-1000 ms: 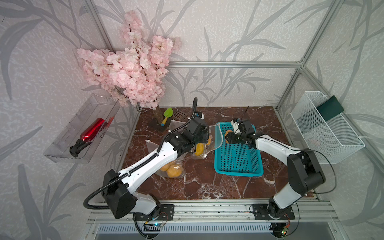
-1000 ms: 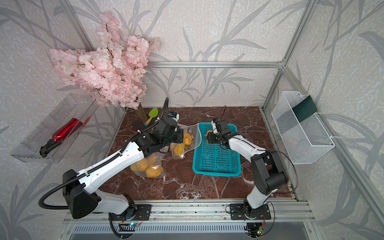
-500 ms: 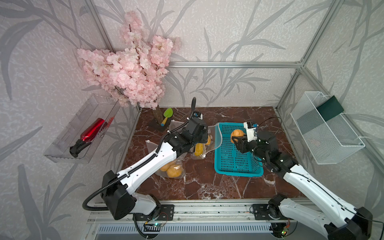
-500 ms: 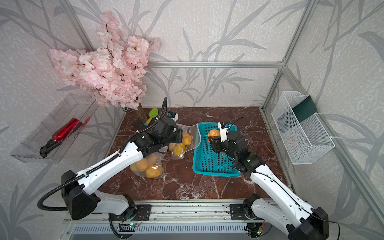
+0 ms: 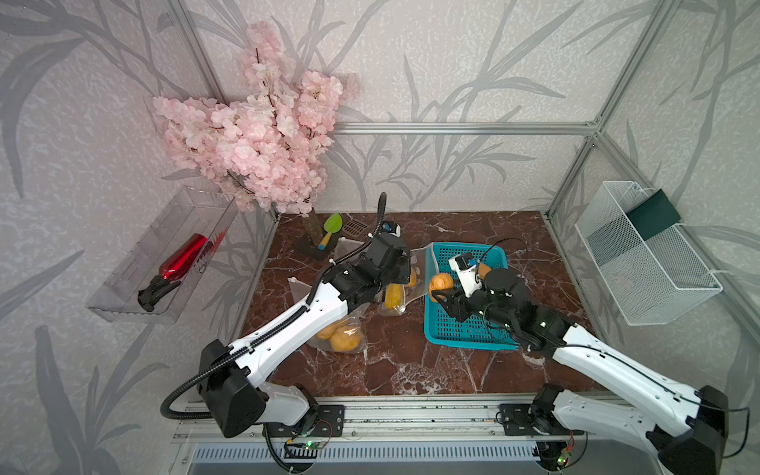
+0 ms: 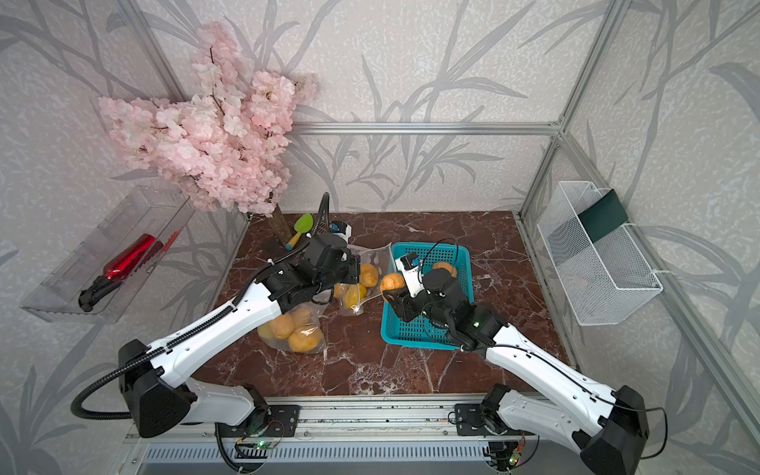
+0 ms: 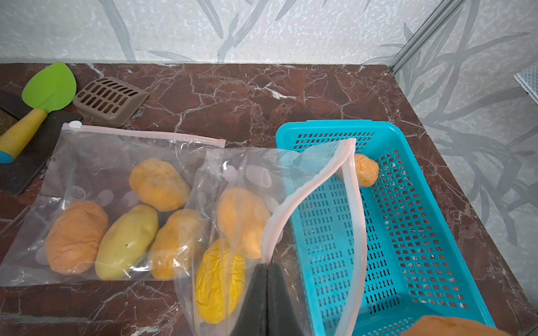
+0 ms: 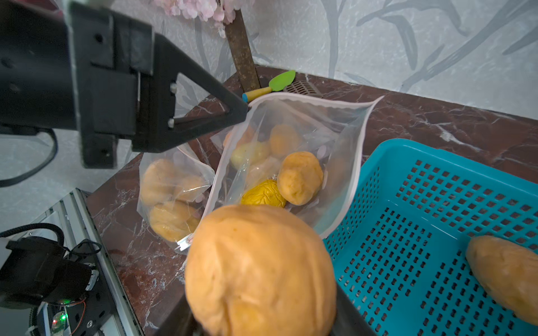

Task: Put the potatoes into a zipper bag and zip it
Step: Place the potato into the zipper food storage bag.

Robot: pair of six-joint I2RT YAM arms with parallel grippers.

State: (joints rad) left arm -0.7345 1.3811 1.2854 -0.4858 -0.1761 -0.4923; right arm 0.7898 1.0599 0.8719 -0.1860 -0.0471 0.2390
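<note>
Loading: right jaws, half-spread, clasp a wrinkled orange-tan potato (image 5: 441, 283) over the turquoise slotted basket (image 5: 464, 327) at the marble bench's (image 5: 411, 370) centre; left jaws, closed, pinch the clear zipper bag (image 8: 320, 116) open. Next: drop it inside.

The stone worktop (image 5: 411, 370) is showing dark red-brown marble veined in white, and the walls (image 5: 452, 61) are wearing pale grey with darker grey bamboo leaves. The perforated plastic basket (image 7: 407, 232) is glowing turquoise. The wrinkled oval potato (image 8: 259, 267) filling the right wrist view is showing orange-tan. The crumpled potato (image 7: 218, 285) inside the clear plastic zipper bag (image 7: 253, 163), which is carrying a pale pink zip strip, is showing bright yellow. A smooth potato (image 7: 126, 241) in the neighbouring clear bag (image 7: 87, 151) is looking pale yellow-green. The toy spade (image 7: 49, 87) is pairing a green blade with a yellow, blue-tipped handle, the blossom branch (image 5: 255, 135) is showing pink, and the shiny bottle (image 5: 183, 257) is gleaming red.
</note>
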